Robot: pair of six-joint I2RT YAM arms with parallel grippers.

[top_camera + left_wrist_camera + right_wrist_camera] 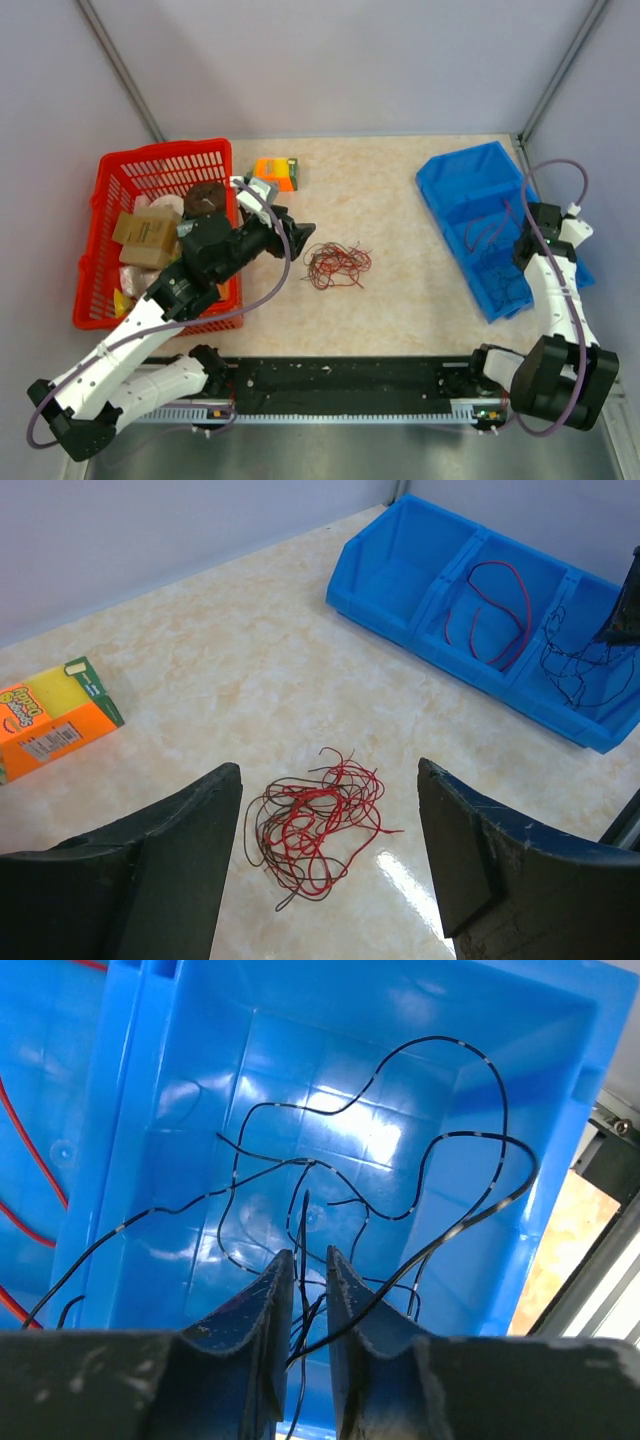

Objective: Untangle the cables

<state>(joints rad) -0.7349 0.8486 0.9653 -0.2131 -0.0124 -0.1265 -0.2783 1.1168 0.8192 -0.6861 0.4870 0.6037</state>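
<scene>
1. Pale marbled tabletop is serving as the sorting ground: the cables, a loose red-and-dark clump, are lying near its middle, touching nothing else.
2. The left gripper is hovering just beside the clump, fingers spread wide, with the tangle sitting between and slightly ahead of them. It is by far the nearer arm.
3. The clump is showing no clear long axis. Stray loops are poking out toward the blue bin.
4. The right gripper is working well apart, inside the bin's end compartment nearest the arms. Its fingers are parted by a narrow gap, and a black wire is running through it, apparently unclamped.
5. A red wire is lying in the middle compartment. The red basket and orange box are sitting off to the left, and nothing appears to be blocking the left arm's approach.
</scene>
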